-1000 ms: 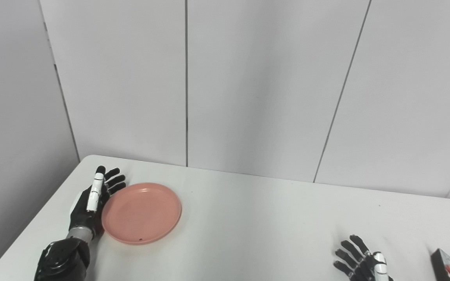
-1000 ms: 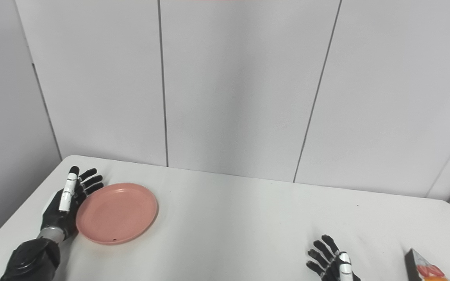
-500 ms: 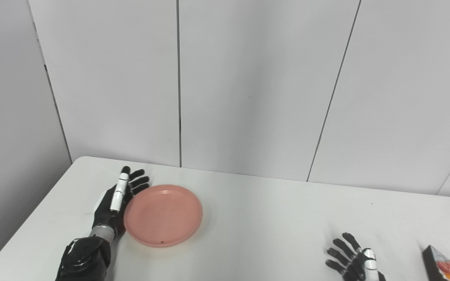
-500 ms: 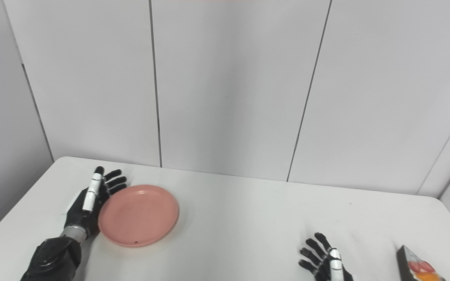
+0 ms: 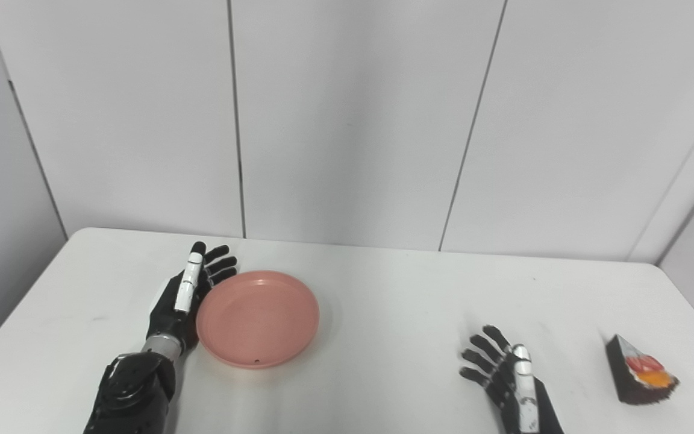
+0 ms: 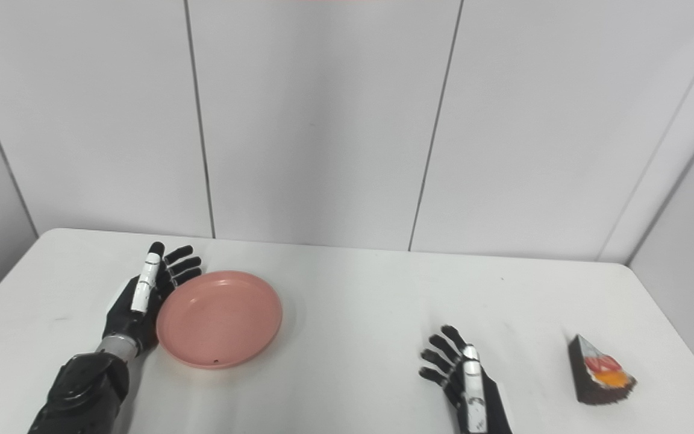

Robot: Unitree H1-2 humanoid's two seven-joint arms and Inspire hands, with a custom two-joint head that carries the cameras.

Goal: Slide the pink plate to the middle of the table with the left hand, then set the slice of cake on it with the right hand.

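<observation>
the black left hand, fingers spread flat, presses its edge against the round pink plate left of centre; the right hand rests splayed, empty, well apart from the dark wedge-shaped cake slice at the white table's right

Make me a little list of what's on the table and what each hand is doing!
plate: pink, empty, left of the table's middle
cake: dark wedge with red and orange on top, near the right edge
left hand: open, flat against the plate's left rim
right hand: open, holds nothing, left of the cake and apart from it
table: white
done so far: cake not yet on the plate
</observation>
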